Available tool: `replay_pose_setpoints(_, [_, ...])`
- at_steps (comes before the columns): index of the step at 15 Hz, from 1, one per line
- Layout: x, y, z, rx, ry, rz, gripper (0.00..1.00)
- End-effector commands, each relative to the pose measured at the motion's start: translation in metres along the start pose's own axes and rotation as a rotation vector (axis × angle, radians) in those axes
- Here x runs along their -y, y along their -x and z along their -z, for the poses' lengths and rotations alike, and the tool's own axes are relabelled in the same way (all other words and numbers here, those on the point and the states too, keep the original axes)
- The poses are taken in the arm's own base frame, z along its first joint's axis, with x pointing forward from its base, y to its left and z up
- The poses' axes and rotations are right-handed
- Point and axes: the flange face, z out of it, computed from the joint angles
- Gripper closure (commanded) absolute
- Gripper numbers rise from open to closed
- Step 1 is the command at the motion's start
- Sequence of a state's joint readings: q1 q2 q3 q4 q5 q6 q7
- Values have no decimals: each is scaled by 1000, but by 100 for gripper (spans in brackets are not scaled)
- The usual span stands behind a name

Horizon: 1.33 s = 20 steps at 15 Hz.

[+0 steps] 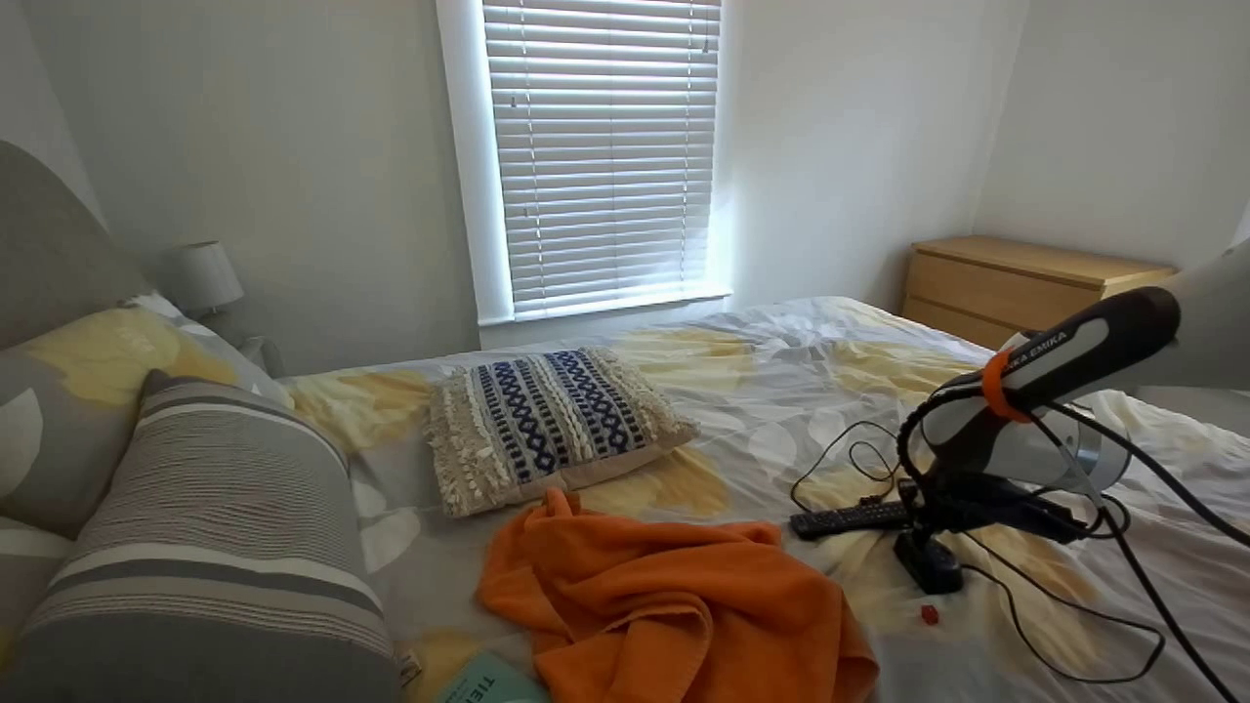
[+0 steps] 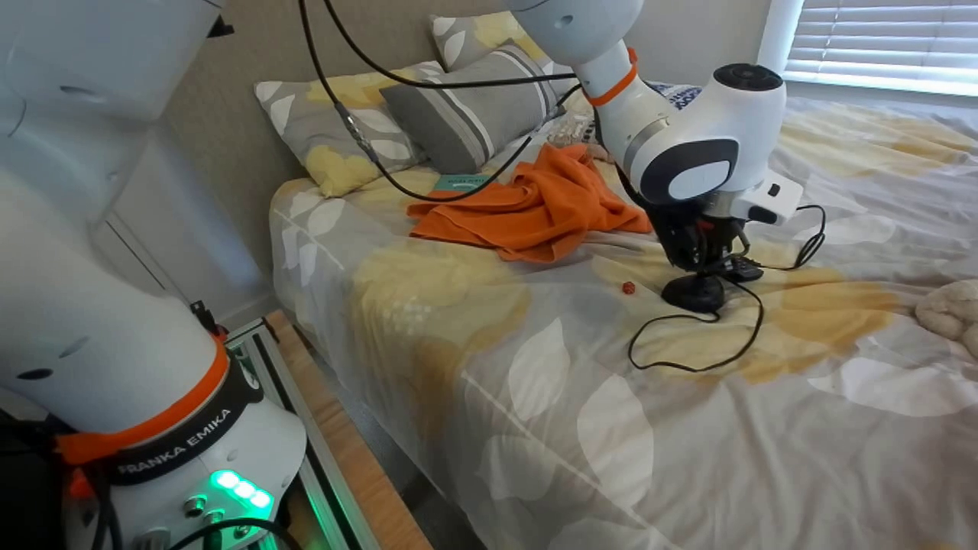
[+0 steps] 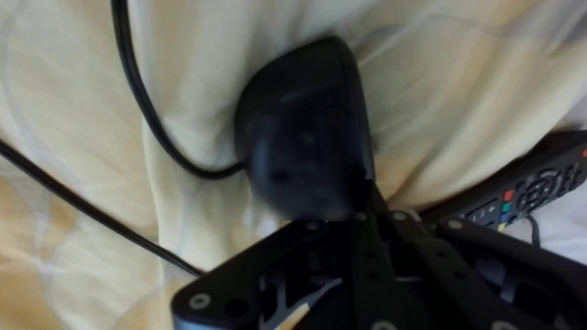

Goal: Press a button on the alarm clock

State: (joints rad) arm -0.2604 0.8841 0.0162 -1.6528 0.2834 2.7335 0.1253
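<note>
The alarm clock [image 1: 930,566] is a small black boxy device with a thin black cord, lying on the bed. It also shows in an exterior view [image 2: 693,294] and in the wrist view [image 3: 300,78], where its near part is dark and blurred. Its reddish patch is not visible. My gripper [image 1: 916,530] points down at the clock's top, as also seen in an exterior view [image 2: 701,270]. In the wrist view its fingers [image 3: 369,195] meet and overlap the clock's near edge. They look shut with nothing between them. I cannot tell whether they touch the clock or merely hover.
A black remote control [image 3: 534,197] lies close beside the clock, with thin black cords around it. A small red object [image 2: 629,288] lies near the clock. An orange blanket [image 1: 674,596], a patterned cushion [image 1: 557,420] and a plush toy [image 2: 951,317] are on the bed.
</note>
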Motion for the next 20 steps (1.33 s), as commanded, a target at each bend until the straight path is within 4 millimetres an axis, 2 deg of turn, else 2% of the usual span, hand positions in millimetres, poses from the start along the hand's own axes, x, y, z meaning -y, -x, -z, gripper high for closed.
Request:
replay_pose_setpoints(1, [-25, -4, -36, 27, -77, -138, 100])
replay_pose_setpoints(4, [-34, -1, -48, 46, -101, -194, 100])
replay_pose_setpoints(9, [-30, 6, -47, 101, -124, -226, 100])
replay_pose_setpoints(11, [-28, 2, -42, 89, -107, -211, 100])
replay_pose_setpoints(13, [-26, -9, -23, 15, -30, -145, 100])
replay_pose_setpoints(15, [-18, -16, 5, -23, 22, -102, 100])
replay_pose_setpoints(20, [9, -15, 57, -78, 108, 30, 100])
